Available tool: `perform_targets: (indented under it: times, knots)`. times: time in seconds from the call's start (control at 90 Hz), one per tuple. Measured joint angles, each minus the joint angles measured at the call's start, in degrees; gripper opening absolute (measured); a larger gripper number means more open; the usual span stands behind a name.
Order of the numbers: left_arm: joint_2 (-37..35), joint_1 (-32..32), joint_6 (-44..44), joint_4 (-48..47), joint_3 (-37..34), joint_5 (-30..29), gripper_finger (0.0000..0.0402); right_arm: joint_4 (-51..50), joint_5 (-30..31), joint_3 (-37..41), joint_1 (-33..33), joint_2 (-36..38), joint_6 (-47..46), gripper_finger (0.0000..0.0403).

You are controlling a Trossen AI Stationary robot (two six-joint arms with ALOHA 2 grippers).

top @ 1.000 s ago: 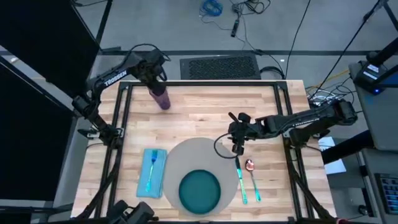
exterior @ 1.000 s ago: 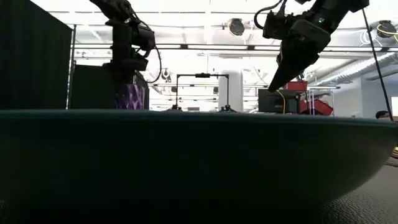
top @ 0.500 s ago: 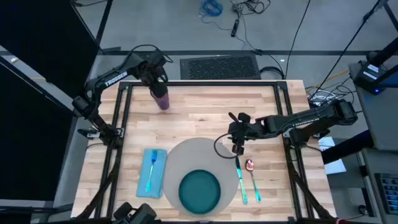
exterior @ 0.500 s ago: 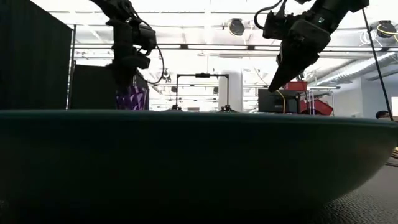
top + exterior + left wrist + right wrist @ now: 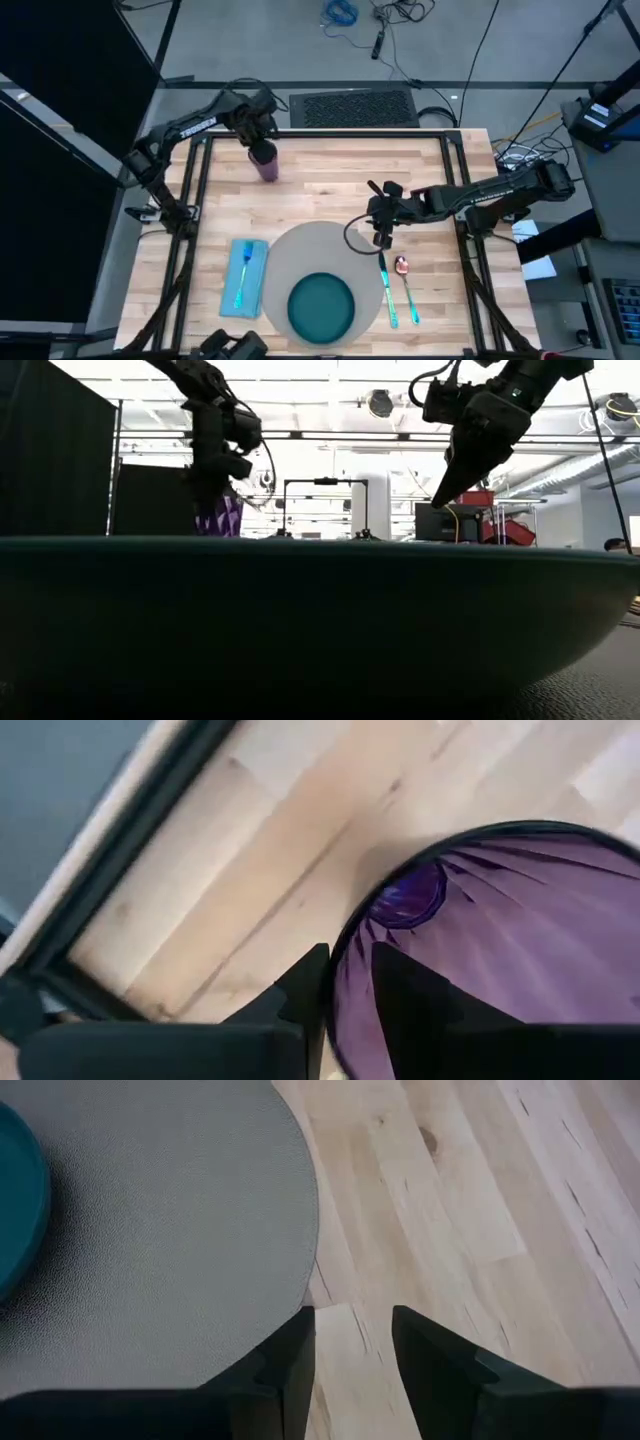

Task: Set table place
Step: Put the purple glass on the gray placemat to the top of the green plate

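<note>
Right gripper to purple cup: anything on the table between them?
Nothing. High view shows only bare table planks between the right gripper and the purple cup, which the left gripper holds.

Light planked wooden tabletop: smooth, matt, visible grain and a knot. Black metal frame: matt. Round grey-beige mat: fine pebbled texture, matt. Translucent purple plastic cup: faceted, glossy. Round teal plate: smooth. Light-blue cloth napkin: soft, matt.

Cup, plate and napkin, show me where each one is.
Cup [image 5: 266, 162], high view, on its purple side.
Plate [image 5: 321, 306], high view, on its teal middle.
Napkin [image 5: 254, 292], high view, on bare blue cloth beside the fork.
</note>
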State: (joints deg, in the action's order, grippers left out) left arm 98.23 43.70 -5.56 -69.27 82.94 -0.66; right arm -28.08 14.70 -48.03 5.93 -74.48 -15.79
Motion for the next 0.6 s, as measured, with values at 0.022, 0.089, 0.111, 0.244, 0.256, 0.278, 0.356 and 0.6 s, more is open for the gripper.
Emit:
perform_targets:
  times: [0.022,0.089,0.111,0.244,0.256,0.278,0.356,0.6]
  knots:
    - [0.47,-0.61,-1.08,0.02,0.00,-0.43,0.0063,0.00,0.00,0.00,0.00,0.00,-0.01,0.0121]
    - [0.92,-2.76,-2.86,0.18,0.00,-3.56,0.0054,0.04,0.04,0.00,-0.02,0.00,-0.58,0.0121]
    - [0.91,-3.44,-3.26,0.45,0.00,-4.21,0.0047,0.17,0.07,0.03,-0.02,0.00,-0.95,0.0121]
    - [0.17,-7.29,-8.35,1.70,0.02,-4.79,0.0007,3.21,0.02,0.04,-0.10,-0.02,-0.90,0.0121]
    - [0.07,-7.63,-8.91,1.67,0.02,-4.74,0.0006,3.63,-0.01,0.04,-0.10,-0.02,-0.44,0.0121]
    - [-0.15,-8.23,-9.94,1.59,0.02,-4.36,0.0004,4.57,-0.04,0.04,-0.10,-0.02,0.79,0.0121]
    - [-0.80,-10.09,-12.33,1.64,0.02,-2.60,0.0002,7.93,-1.16,0.04,-0.09,-0.02,7.18,0.0121]
    - [-0.85,-16.58,-14.79,2.97,2.90,2.35,0.0001,17.10,-16.44,-0.28,-2.33,-0.04,21.41,0.0121]
